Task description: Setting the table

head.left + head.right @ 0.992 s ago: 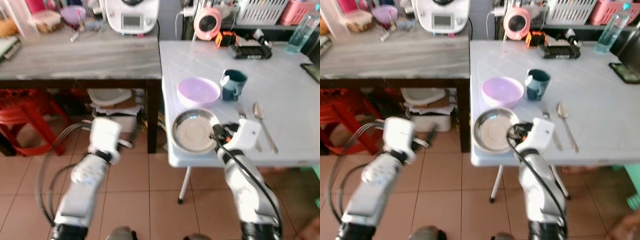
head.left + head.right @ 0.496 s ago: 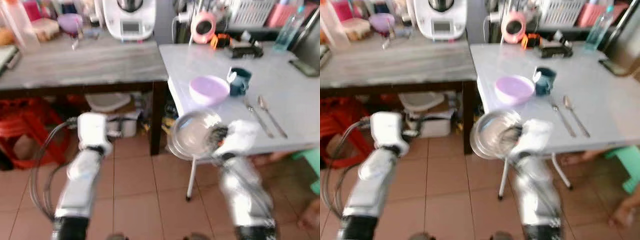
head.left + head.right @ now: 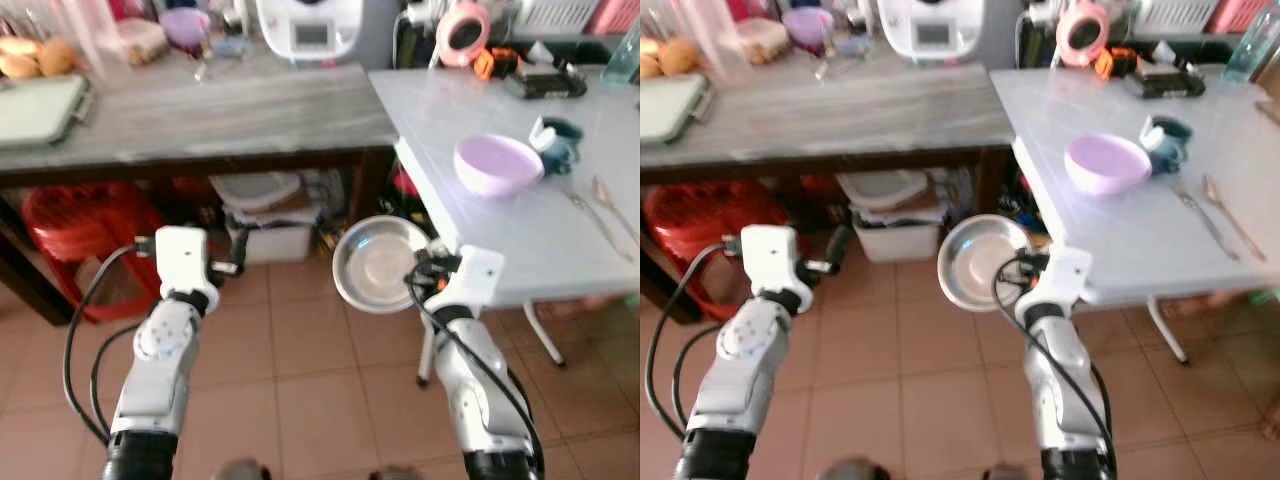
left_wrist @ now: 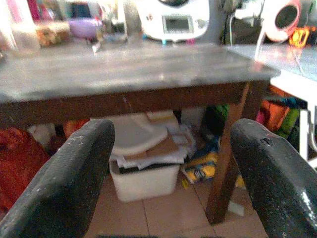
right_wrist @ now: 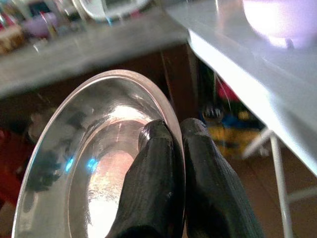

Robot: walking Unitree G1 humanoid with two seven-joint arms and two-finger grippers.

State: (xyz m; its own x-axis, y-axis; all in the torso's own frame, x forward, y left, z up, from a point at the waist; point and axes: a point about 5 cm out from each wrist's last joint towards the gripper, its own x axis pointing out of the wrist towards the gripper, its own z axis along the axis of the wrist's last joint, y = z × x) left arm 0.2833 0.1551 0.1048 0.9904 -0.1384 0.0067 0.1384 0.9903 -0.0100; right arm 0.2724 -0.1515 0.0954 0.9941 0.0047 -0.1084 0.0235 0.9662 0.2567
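The metal plate (image 3: 378, 264) could slip and fall to the floor, because the right claw (image 5: 171, 148) pinches it only by its thin rim, and it hangs in the air off the edge of the white counter (image 3: 520, 215). The right claw's two fingers are squeezed tight on that rim, one on each side. The purple bowl (image 3: 497, 163) sits on the counter at about 2 o'clock from the plate, and the left claw (image 4: 168, 163) is wide open, holding nothing.
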